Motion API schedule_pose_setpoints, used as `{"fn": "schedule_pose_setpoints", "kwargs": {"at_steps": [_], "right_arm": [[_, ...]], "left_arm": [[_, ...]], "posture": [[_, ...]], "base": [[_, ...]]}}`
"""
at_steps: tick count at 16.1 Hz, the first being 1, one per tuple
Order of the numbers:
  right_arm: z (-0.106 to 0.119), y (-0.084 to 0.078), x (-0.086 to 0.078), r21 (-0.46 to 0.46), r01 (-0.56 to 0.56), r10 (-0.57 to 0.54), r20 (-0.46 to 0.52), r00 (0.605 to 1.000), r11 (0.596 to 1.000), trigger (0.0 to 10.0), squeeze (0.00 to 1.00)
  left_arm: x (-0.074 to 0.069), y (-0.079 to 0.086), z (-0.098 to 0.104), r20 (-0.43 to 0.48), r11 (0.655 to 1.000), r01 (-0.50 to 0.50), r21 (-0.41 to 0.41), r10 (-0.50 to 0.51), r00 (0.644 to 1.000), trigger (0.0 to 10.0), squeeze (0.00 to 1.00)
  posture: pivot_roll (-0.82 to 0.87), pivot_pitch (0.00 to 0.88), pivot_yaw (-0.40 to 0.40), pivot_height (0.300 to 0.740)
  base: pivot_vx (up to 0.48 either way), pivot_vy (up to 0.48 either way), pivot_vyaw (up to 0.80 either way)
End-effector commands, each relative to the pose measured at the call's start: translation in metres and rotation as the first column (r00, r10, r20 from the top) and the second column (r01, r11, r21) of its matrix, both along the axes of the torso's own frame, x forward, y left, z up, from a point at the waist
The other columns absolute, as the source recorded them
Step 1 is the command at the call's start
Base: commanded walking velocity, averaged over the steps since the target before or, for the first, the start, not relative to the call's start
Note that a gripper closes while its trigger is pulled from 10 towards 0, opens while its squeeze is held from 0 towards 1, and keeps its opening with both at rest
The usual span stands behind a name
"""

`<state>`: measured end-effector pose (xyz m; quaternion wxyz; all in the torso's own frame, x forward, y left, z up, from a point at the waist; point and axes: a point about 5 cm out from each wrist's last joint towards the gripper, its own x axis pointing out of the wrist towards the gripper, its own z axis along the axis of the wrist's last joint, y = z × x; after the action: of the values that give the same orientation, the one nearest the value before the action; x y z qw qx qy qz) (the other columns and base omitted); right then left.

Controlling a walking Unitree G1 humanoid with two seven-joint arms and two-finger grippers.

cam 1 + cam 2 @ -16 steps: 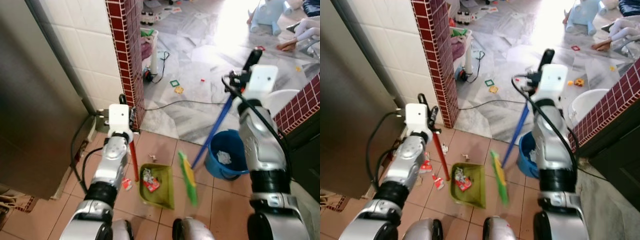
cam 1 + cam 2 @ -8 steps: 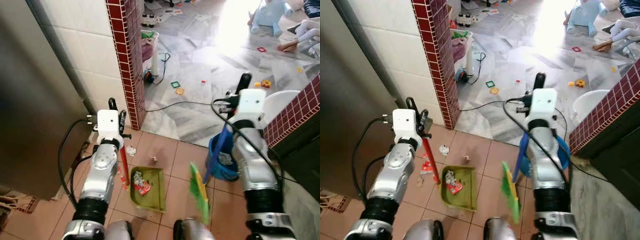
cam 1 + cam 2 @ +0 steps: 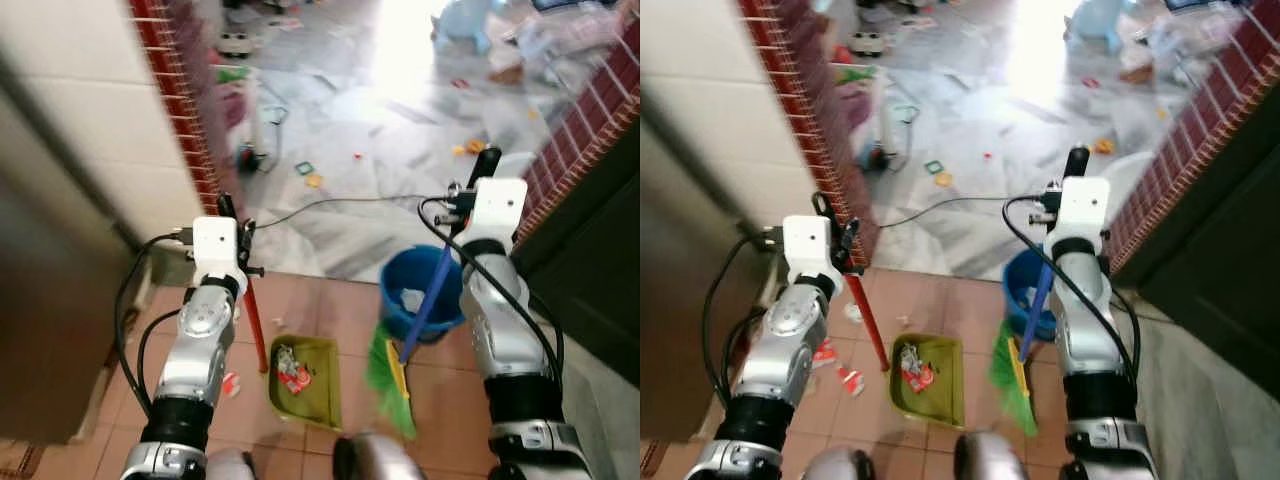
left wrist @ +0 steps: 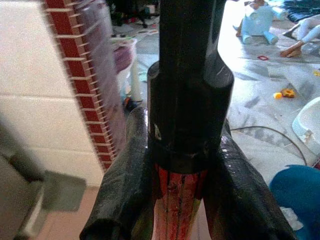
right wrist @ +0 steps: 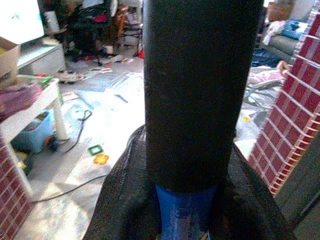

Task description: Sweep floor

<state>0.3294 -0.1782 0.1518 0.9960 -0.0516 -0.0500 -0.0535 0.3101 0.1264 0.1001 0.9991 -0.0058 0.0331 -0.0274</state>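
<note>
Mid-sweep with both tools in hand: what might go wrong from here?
1. The green dustpan already holds litter; if the left pincer tilts its red handle, scraps may spill.
2. The broom head hangs close to the blue bucket; a wide stroke by the right pincer might knock it.
3. A black cable crosses the floor ahead and may snag the bristles.

- We stand on a terracotta tiled floor; pale marble floor lies beyond.
- A green dustpan holding scraps rests on the tiles, a red scrap beside it.
- A blue bucket sits at the seam.
- A black cable and scattered small toys lie on the marble.
</note>
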Motion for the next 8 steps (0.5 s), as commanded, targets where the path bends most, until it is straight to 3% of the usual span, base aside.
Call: {"fn": "schedule_pose_setpoints", "kwargs": {"at_steps": [1, 3, 5, 8], "right_arm": [[-0.0039, -0.0089, -0.0016, -0.025, 0.031, -0.031, -0.010, 0.999, 0.999, 10.0, 0.00], [-0.0045, -0.0080, -0.0023, -0.027, 0.027, -0.027, -0.011, 1.000, 0.999, 10.0, 0.00], [-0.0053, -0.0078, -0.0031, -0.027, 0.024, -0.025, -0.013, 1.000, 0.999, 10.0, 0.00], [-0.0067, -0.0079, -0.0039, -0.044, 0.013, -0.014, -0.017, 1.000, 0.999, 10.0, 0.00]], "left_arm": [[0.0018, -0.0061, 0.0141, 0.056, 1.000, 0.026, -0.002, -0.026, 0.998, 10.0, 0.00], [0.0012, -0.0061, 0.0134, 0.052, 1.000, 0.024, -0.004, -0.024, 0.998, 10.0, 0.00], [0.0006, -0.0057, 0.0117, 0.041, 1.000, 0.020, -0.011, -0.019, 0.999, 10.0, 0.00], [0.0000, -0.0012, 0.0137, 0.046, 0.999, -0.008, -0.031, 0.010, 0.999, 10.0, 0.00]], "posture": [[-0.13, 0.057, 0.035, 0.740], [-0.13, 0.058, 0.034, 0.740], [-0.13, 0.061, 0.032, 0.740], [-0.13, 0.063, 0.029, 0.740]], "base": [[0.000, -0.304, -0.80], [0.000, -0.306, -0.80], [0.000, 0.000, -0.68], [0.000, 0.000, 0.00]]}}
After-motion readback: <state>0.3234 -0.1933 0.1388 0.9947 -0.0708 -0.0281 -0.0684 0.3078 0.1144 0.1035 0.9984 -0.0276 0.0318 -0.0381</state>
